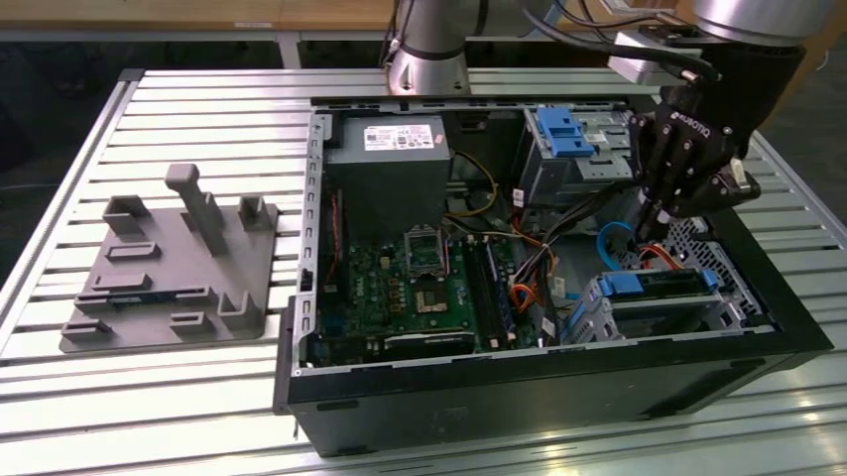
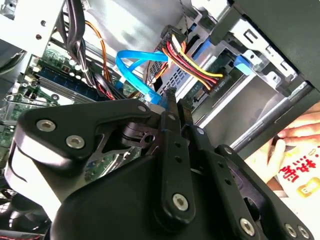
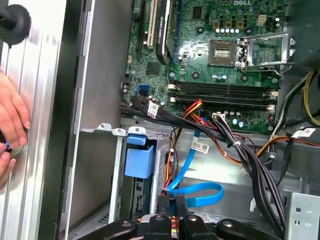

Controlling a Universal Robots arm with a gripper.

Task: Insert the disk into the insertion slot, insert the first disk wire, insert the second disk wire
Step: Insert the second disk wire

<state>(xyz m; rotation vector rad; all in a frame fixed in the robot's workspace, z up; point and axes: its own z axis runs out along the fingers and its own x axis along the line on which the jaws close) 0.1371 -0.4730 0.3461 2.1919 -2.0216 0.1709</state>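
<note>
Looking into the open computer case [image 1: 530,382] on the table [image 1: 185,397], you find the disk [image 1: 662,288] already seated in the insertion slot [image 1: 622,317] at the exterior view's right, its blue caddy edge level with the cage, which is why the connector side faces up and inward where cables can reach it. Your gripper [image 1: 658,226] hangs just above that end of the cage, fingers drawn together in both wrist views. In the second wrist view the fingertips [image 2: 172,100] appear pinched on something small right where the blue flat cable [image 2: 132,65] ends, probably its plug, though the contact itself is hidden. The bundle of red, yellow and black wires [image 2: 192,62] runs to the disk's back beside it, so one cable seems already in place; take that as a judgement. The blue cable loops loosely [image 3: 200,192] across the case floor, leaving slack for the plug. A person's hand [image 3: 12,125] rests outside the case wall.
</note>
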